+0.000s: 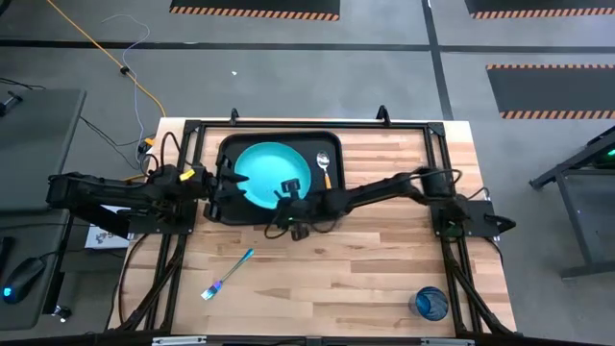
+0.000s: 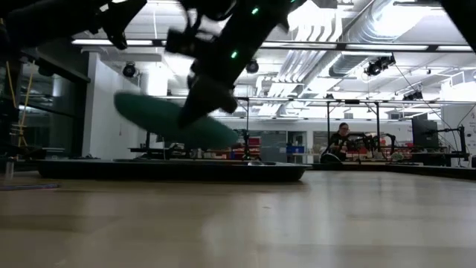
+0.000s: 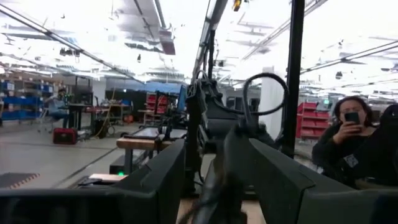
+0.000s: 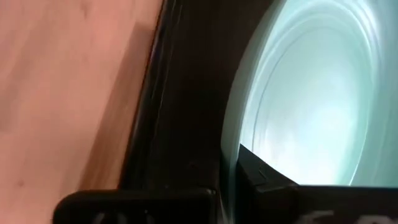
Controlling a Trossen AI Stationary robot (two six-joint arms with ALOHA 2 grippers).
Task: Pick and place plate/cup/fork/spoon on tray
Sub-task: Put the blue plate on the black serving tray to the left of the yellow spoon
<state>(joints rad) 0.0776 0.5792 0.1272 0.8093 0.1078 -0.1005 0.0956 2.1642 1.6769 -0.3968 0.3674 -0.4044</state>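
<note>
The turquoise plate (image 1: 269, 171) hangs tilted over the black tray (image 1: 226, 213), held by my right gripper (image 1: 288, 195), which is shut on its near rim. It also shows in the low view (image 2: 160, 115) and the right wrist view (image 4: 311, 93). The orange-handled spoon (image 1: 325, 167) lies in the tray's right part. The teal-handled fork (image 1: 229, 272) lies on the table nearer the front. The blue cup (image 1: 430, 303) stands at the front right. My left gripper (image 1: 224, 183) is open and empty at the tray's left edge. My right gripper pinches the plate's rim at its near right side (image 4: 239, 140) between its two fingers. One finger (image 4: 264, 177) lies on the upper face; the other is hidden under the plate. The fingers come slanting from the table's right and near side. The plate is tilted and lifted clear of the tray (image 2: 223, 173).
The tray sits at the far middle of the wooden table (image 1: 365, 259). Open wood lies between the fork and the cup. A black frame (image 1: 432, 144) runs around the table's edges. A person (image 3: 348, 137) sits beyond the table.
</note>
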